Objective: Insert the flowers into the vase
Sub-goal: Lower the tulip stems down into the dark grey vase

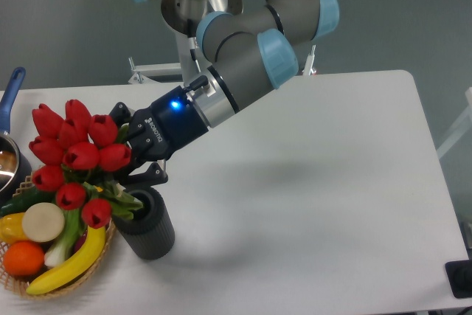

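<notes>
wicker basket (15,285) of fruit at the bench's (317,182) left edge, touching the vase's (146,225) left side; pot with blue handle (10,94) behind it. flowers (74,154), red tulip heads on green stems, hang tilted left over basket and vase mouth, heads left of the tool (136,154). tool clamped on the stems. vase dark grey, matte, thick-walled cylinder, upright.
</notes>
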`<state>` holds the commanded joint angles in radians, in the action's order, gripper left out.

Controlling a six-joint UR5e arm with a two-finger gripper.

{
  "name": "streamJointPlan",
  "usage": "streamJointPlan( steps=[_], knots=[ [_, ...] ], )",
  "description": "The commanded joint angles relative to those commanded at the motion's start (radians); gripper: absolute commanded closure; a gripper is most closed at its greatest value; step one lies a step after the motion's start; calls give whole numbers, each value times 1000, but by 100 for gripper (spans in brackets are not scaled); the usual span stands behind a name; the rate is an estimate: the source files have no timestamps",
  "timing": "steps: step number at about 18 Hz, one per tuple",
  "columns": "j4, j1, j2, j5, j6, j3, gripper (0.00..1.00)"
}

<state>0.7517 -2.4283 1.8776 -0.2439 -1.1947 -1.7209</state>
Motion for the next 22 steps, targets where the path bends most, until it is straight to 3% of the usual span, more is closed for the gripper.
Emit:
streamJointPlan(
  steps=[4, 10, 12, 15, 22],
  knots=[
    [0, -14, 43, 0, -78, -54, 73],
    [0, -15, 84, -6, -143, -68, 63],
    [0, -17, 94, -8, -143, -69, 46],
    [0, -21, 94, -12, -144, -88, 30],
    [0, -49, 86, -29, -144, -146, 1]
  ],
)
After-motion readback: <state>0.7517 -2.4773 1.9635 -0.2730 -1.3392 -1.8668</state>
